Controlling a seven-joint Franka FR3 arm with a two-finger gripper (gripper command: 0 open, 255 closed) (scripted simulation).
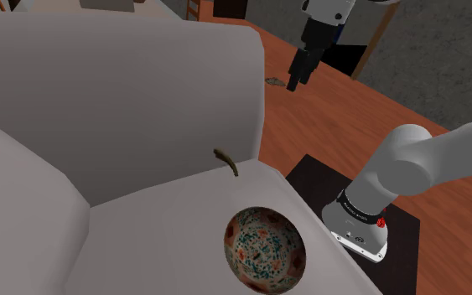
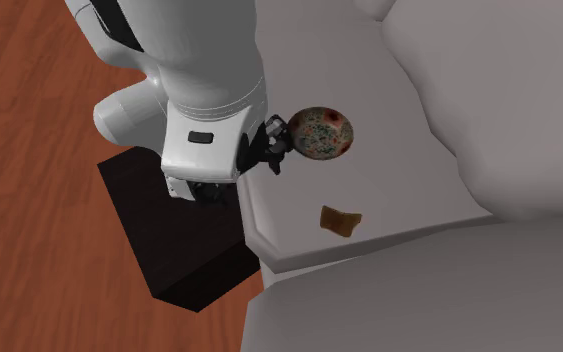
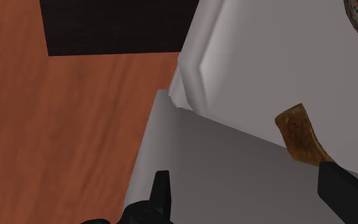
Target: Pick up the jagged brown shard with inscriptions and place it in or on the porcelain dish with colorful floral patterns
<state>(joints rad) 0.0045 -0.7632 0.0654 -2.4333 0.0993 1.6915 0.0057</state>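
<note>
- While the shard [image 3: 301,135] lies untouched on the grey cushion [image 3: 266,70], no step is complete.
- End effector [image 3: 244,172] hangs spread, empty, near it.
- Left: grasp, lift, carry to floral dish [image 1: 265,250].

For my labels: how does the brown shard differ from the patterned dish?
The shard is plain brown; the dish is pale with red and green patterns. The shard is a thin, irregular piece; the dish is round and hollow. The shard is smaller than the dish. Both rest on the grey cushion.
</note>
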